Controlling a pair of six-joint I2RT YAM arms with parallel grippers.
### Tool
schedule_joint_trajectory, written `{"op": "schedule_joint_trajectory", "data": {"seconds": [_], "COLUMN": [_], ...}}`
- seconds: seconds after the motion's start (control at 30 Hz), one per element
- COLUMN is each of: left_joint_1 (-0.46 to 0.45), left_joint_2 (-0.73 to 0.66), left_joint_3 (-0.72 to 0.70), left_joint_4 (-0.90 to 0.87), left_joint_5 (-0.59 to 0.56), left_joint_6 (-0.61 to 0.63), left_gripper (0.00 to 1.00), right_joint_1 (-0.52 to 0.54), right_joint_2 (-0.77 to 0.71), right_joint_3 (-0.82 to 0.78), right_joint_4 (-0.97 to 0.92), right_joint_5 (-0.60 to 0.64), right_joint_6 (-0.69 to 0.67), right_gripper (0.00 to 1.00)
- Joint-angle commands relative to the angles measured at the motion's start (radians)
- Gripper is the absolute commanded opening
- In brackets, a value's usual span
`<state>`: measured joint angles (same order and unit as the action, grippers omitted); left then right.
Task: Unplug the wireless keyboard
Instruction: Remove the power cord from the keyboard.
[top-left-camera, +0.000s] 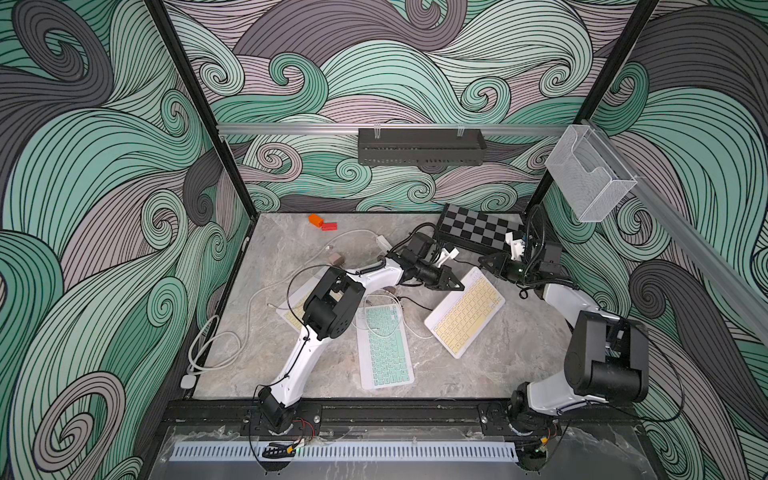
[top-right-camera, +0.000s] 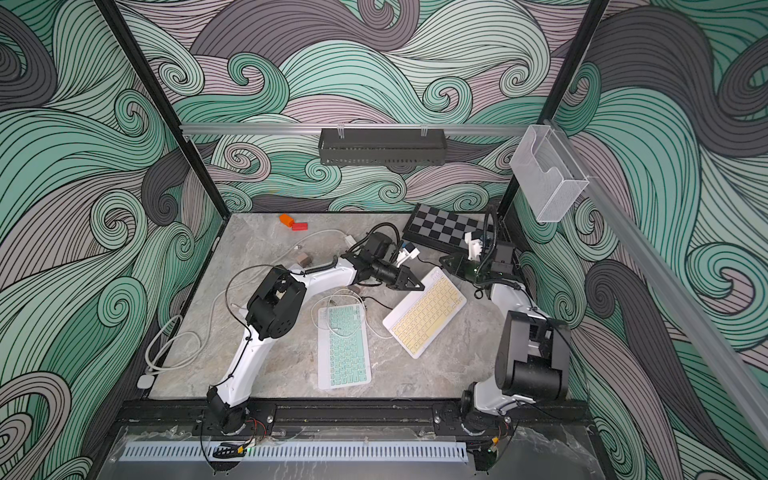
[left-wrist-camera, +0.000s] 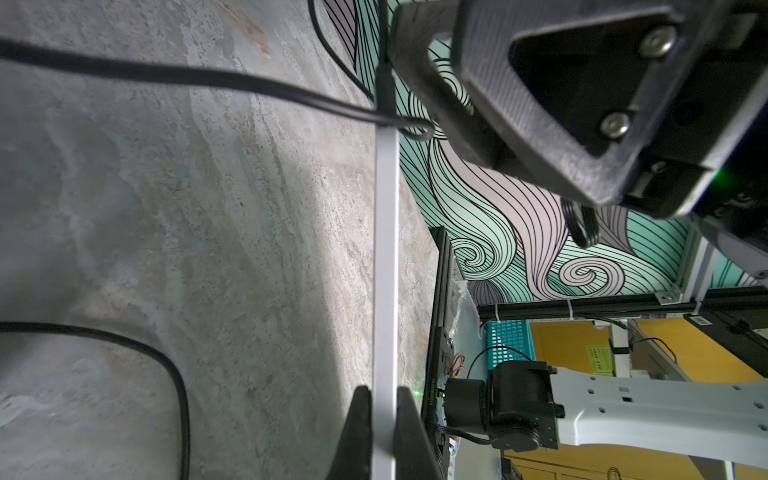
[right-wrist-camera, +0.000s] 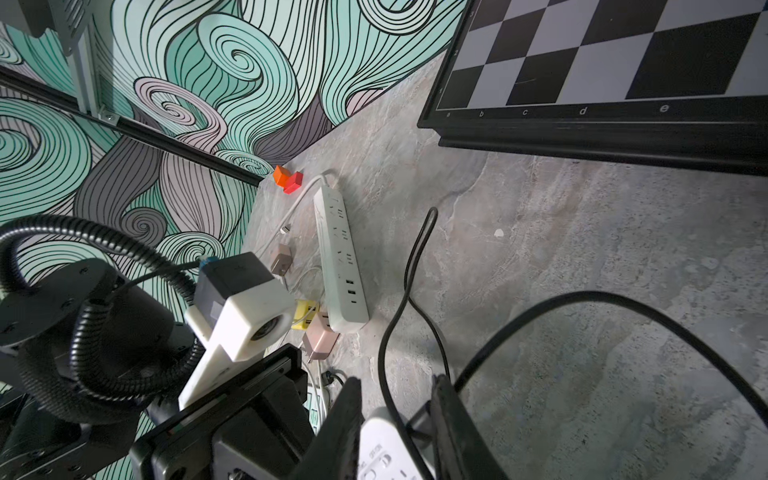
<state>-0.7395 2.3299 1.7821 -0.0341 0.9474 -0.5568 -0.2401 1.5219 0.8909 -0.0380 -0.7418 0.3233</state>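
On wall rails (top-left-camera: 291, 128), black basket (top-left-camera: 421, 146), mesh bin (top-left-camera: 590, 174)

Left arm (top-left-camera: 297, 353) and right arm (top-left-camera: 559, 299): white link shells between black joint housings. Black corrugated conduit (right-wrist-camera: 104, 237) loops beside a white camera mount (right-wrist-camera: 245, 322) (silver screws (left-wrist-camera: 658, 39) stud the triangular black bracket (left-wrist-camera: 490, 91)).

Swirl-patterned walls (top-left-camera: 374, 62), marbled grey tabletop (top-left-camera: 519, 361)
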Motion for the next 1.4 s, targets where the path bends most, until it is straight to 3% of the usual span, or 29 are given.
{"op": "schedule_joint_trajectory", "data": {"seconds": [0.0, 0.33, 0.53, 0.7, 0.73, 0.8, 0.93, 1.07, 1.13, 1.27, 1.37], "left_joint_1": [0.025, 0.051, 0.051, 0.051, 0.051, 0.051, 0.051, 0.052, 0.052, 0.055, 0.055], "left_joint_2": [-0.095, -0.114, -0.097, -0.099, -0.097, -0.090, -0.093, -0.095, -0.095, -0.089, -0.089], "left_joint_3": [0.019, 0.019, 0.045, 0.040, 0.041, 0.045, 0.037, 0.031, 0.019, 0.019, 0.021], "left_joint_4": [0.089, 0.098, 0.060, 0.030, 0.029, 0.022, 0.012, -0.048, -0.041, -0.062, -0.074], "left_joint_5": [0.109, 0.222, 0.259, 0.263, 0.262, 0.260, 0.247, 0.183, 0.153, 0.083, 0.042], "left_joint_6": [0.007, 0.087, 0.112, 0.141, 0.140, 0.141, 0.146, 0.155, 0.126, 0.058, -0.016], "left_gripper": [0.00, 0.00, 0.00, 0.00, 0.00, 0.00, 0.00, 0.00, 0.00, 0.00, 0.00], "right_joint_1": [-0.049, -0.046, -0.033, -0.013, -0.007, -0.001, -0.012, -0.027, -0.026, -0.020, 0.026], "right_joint_2": [0.021, 0.050, 0.050, 0.055, 0.052, 0.046, 0.009, -0.036, -0.063, -0.159, -0.197], "right_joint_3": [0.021, 0.079, 0.087, 0.096, 0.098, 0.097, 0.117, 0.177, 0.179, 0.110, 0.098], "right_joint_4": [0.016, 0.076, 0.105, 0.112, 0.112, 0.122, 0.081, -0.065, -0.094, -0.130, -0.225], "right_joint_5": [-0.109, -0.401, -0.447, -0.475, -0.484, -0.489, -0.403, -0.193, -0.176, -0.001, 0.060], "right_joint_6": [-0.047, -0.103, -0.077, -0.077, -0.078, -0.071, -0.069, -0.070, -0.065, 0.005, -0.009], "right_gripper": [0.33, 0.32, 0.24, 0.24, 0.25, 0.37, 0.40, 0.40, 0.40, 0.40, 0.38]}}
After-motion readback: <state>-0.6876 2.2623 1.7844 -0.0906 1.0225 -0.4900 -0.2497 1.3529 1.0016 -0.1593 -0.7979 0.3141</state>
